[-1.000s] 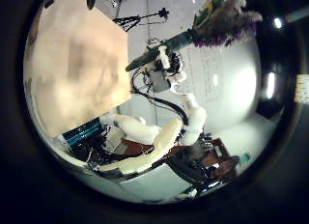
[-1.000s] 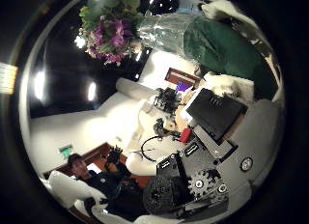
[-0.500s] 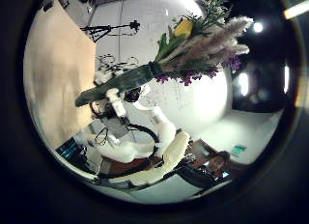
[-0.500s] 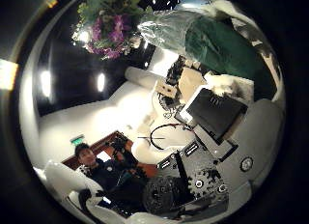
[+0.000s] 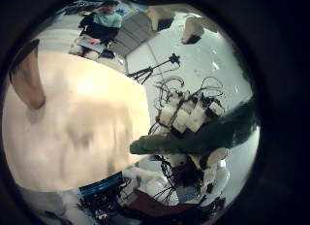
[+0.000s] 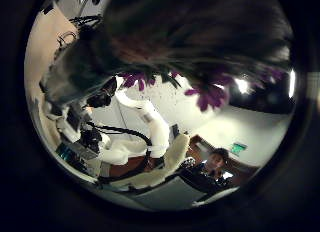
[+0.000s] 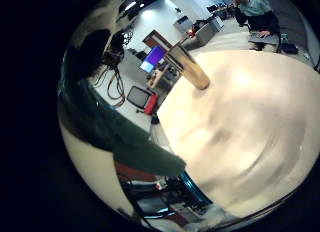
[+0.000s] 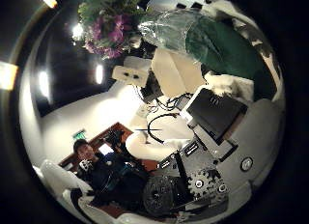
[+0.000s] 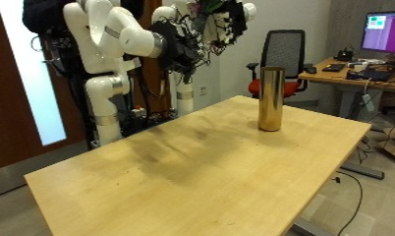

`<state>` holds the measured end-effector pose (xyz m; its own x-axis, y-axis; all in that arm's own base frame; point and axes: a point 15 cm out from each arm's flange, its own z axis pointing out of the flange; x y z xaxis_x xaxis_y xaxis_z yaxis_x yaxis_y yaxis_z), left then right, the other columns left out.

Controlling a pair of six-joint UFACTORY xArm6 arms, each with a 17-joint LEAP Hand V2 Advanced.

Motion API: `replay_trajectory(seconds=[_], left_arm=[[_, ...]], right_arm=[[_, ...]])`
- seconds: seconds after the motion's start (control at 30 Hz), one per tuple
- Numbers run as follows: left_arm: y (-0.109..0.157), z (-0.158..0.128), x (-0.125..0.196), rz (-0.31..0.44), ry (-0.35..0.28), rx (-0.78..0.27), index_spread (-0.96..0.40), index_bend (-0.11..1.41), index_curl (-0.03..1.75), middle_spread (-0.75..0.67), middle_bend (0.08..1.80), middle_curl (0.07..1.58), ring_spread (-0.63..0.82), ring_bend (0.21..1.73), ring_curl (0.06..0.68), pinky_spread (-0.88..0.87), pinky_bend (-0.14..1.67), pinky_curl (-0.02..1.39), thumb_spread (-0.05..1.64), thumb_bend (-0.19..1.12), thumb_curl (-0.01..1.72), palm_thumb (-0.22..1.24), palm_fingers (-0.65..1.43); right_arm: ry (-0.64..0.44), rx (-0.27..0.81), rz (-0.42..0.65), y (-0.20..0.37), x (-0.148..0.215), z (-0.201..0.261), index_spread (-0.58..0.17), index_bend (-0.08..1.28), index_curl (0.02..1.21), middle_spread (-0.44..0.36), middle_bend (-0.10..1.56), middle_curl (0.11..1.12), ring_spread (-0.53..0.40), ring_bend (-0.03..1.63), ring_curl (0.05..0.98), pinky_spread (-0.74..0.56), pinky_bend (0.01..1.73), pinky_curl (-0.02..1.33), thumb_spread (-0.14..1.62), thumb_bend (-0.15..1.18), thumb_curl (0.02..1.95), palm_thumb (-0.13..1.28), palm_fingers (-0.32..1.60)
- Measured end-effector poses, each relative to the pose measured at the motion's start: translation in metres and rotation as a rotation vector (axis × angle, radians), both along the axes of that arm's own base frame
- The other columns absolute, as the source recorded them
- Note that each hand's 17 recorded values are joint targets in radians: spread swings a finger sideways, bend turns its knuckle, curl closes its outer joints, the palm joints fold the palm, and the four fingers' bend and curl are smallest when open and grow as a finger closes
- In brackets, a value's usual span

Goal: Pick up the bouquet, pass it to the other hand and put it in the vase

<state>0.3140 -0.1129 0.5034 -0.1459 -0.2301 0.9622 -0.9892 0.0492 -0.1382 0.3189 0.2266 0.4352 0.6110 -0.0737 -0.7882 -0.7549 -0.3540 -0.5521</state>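
We are holding the bouquet (image 9: 221,17) in the right hand (image 9: 197,37), fingers closed on its green wrap; the left hand (image 9: 181,18) is coming close, its fingers we cannot tell; it should close on the wrap before the right releases, well above the vase (image 9: 269,97).

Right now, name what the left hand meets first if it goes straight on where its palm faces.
Likely the bouquet, held by the right hand: it fills that palm's thumb-side view. Depth is unclear.

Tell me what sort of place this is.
Probably an office or lab workspace: a wooden table holding a gold vase, a black office chair behind it, and a desk with a monitor off to the side.
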Motion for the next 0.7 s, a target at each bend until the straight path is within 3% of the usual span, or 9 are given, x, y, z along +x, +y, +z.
replay_trajectory(seconds=[0.1,0.27,0.3,0.37,0.47,0.57,0.63,0.7], left_arm=[[-0.003,-0.003,0.000,-0.005,0.030,-0.004,0.32,0.17,0.28,0.34,0.34,0.35,0.47,0.64,0.183,0.46,0.29,0.30,0.78,-0.03,0.34,0.30,0.19],[-0.003,-0.001,0.003,0.000,0.060,-0.040,0.26,0.16,0.29,0.08,0.54,0.41,0.36,0.63,0.167,0.34,0.25,0.29,0.81,-0.03,0.34,0.36,0.37],[-0.004,-0.001,0.003,-0.003,0.071,-0.048,0.24,0.17,0.29,0.03,0.58,0.42,0.32,0.63,0.167,0.30,0.25,0.29,0.82,-0.02,0.34,0.39,0.41],[-0.006,-0.003,0.003,-0.021,0.095,-0.058,0.15,0.14,0.28,-0.17,0.72,0.48,0.06,0.73,0.174,0.07,0.35,0.30,0.85,0.00,0.36,0.52,0.63],[-0.003,0.000,0.000,-0.037,0.106,-0.072,0.08,0.12,0.27,-0.30,0.80,0.55,-0.18,0.83,0.211,-0.20,0.56,0.35,0.86,-0.01,0.36,0.59,0.74],[-0.001,0.005,0.003,-0.021,0.107,-0.109,-0.05,0.12,0.19,-0.43,0.93,0.65,-0.46,1.05,0.307,-0.58,0.87,0.43,0.88,-0.01,0.38,0.75,0.93],[-0.001,0.011,0.007,-0.004,0.098,-0.148,-0.10,0.13,0.16,-0.46,0.93,0.69,-0.49,1.17,0.369,-0.64,0.96,0.46,0.88,-0.01,0.40,0.80,1.01],[0.006,0.015,0.013,0.038,0.082,-0.180,-0.16,0.17,0.13,-0.49,0.90,0.74,-0.50,1.26,0.421,-0.67,1.06,0.51,0.87,-0.01,0.42,0.86,1.05]], right_arm=[[-0.001,-0.005,0.003,0.003,0.000,-0.001,-0.232,1.11,0.92,-0.110,1.38,0.74,-0.184,1.42,0.687,-0.27,0.99,1.17,0.12,-0.02,0.93,1.17,1.13],[-0.017,-0.023,0.001,0.014,0.001,-0.005,-0.232,1.11,0.92,-0.110,1.38,0.74,-0.184,1.42,0.685,-0.27,0.99,1.17,0.12,-0.02,0.93,1.17,1.13],[-0.018,-0.024,0.000,0.014,0.002,-0.006,-0.232,1.11,0.92,-0.110,1.38,0.74,-0.187,1.42,0.687,-0.27,0.99,1.17,0.12,-0.02,0.93,1.17,1.13],[-0.018,-0.029,-0.012,0.015,0.005,-0.007,-0.232,1.12,0.92,-0.111,1.38,0.74,-0.191,1.41,0.690,-0.27,0.99,1.17,0.12,-0.02,0.93,1.18,1.12],[-0.028,-0.037,-0.040,0.013,0.012,-0.009,-0.232,1.12,0.92,-0.111,1.38,0.74,-0.194,1.41,0.694,-0.27,1.00,1.17,0.12,-0.02,0.93,1.18,1.12],[-0.031,-0.039,-0.056,0.012,0.015,-0.011,-0.232,1.12,0.92,-0.111,1.39,0.75,-0.202,1.39,0.700,-0.27,1.00,1.17,0.13,-0.02,0.93,1.17,1.11],[-0.035,-0.042,-0.072,0.011,0.018,-0.012,-0.232,1.12,0.92,-0.111,1.38,0.74,-0.205,1.39,0.703,-0.27,1.00,1.17,0.15,-0.02,0.93,1.17,1.11],[-0.040,-0.040,-0.089,0.011,0.021,-0.011,-0.234,1.10,0.91,-0.115,1.36,0.74,-0.211,1.36,0.704,-0.28,1.06,1.16,0.35,-0.03,0.91,1.07,1.12]])
